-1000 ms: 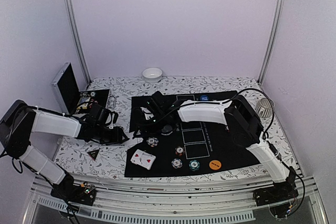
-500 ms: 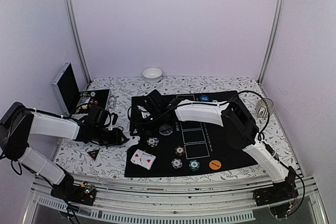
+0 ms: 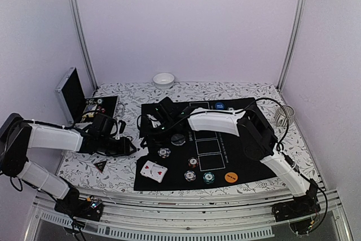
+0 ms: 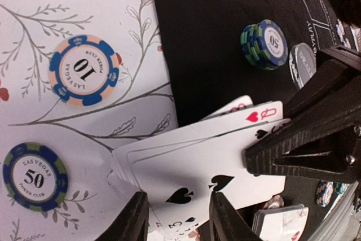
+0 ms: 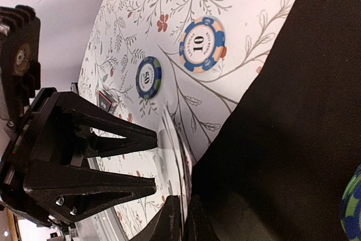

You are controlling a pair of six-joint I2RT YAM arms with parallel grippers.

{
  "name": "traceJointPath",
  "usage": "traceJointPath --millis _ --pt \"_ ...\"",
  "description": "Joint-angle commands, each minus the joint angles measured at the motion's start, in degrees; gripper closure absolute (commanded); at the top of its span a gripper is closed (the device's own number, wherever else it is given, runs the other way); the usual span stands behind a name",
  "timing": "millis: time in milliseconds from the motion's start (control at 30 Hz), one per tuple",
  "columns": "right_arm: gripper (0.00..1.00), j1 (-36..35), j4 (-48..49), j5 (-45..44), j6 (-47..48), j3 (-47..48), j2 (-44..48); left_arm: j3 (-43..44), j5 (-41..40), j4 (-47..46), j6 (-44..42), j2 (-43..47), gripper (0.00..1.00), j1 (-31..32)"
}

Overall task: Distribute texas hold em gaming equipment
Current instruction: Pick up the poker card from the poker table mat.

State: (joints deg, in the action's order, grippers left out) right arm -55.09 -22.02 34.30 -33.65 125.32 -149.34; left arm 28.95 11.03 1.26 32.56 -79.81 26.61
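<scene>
My left gripper (image 4: pixel 177 218) is open beside a pack of face-up playing cards (image 4: pixel 214 162), hovering over the mat's left edge. The top cards fan out, showing spades and a queen of hearts. My right gripper (image 5: pixel 185 218) is shut on the far edge of that fan (image 5: pixel 179 162), and its black fingers (image 4: pixel 304 139) show at the right of the left wrist view. Below on the floral cloth lie a 10 chip (image 4: pixel 84 70) and a 50 chip (image 4: pixel 35 176). A green-blue chip stack (image 4: pixel 264 44) stands on the black mat (image 3: pixel 248 156). In the top view the two grippers meet near the left gripper (image 3: pixel 128 147).
Two face-up cards (image 3: pixel 153 170), several chips (image 3: pixel 192 162), an orange disc (image 3: pixel 230 177) and a blue button (image 3: pixel 219 105) lie on the mat. A triangle marker (image 3: pixel 101 165) lies front left. The open silver case (image 3: pixel 70 91) stands back left, the white bowl (image 3: pixel 163 79) behind.
My right gripper has stayed by the left gripper, shut on the edge of the fanned cards. The left gripper has stayed almost still beside the pack.
</scene>
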Motion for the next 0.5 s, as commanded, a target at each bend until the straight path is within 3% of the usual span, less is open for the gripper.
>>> traceJointPath --millis 0,200,367,467 --pt "0.98 -0.06 -0.14 0.07 1.15 -0.23 2.17 -0.20 -1.06 1.19 -1.32 3.29 0.61 0.18" --pt "0.98 1.37 -0.86 0.00 4.43 -3.52 11.24 2.03 -2.24 3.23 -9.51 17.92 0.53 1.48" --pt "0.98 4.68 -1.29 -3.21 7.07 -10.78 23.66 7.30 -4.31 5.27 -19.56 29.38 0.33 6.28" --pt "0.98 6.72 -1.19 -4.80 7.96 -16.19 30.15 10.81 -1.36 6.56 -27.24 32.70 0.20 8.96"
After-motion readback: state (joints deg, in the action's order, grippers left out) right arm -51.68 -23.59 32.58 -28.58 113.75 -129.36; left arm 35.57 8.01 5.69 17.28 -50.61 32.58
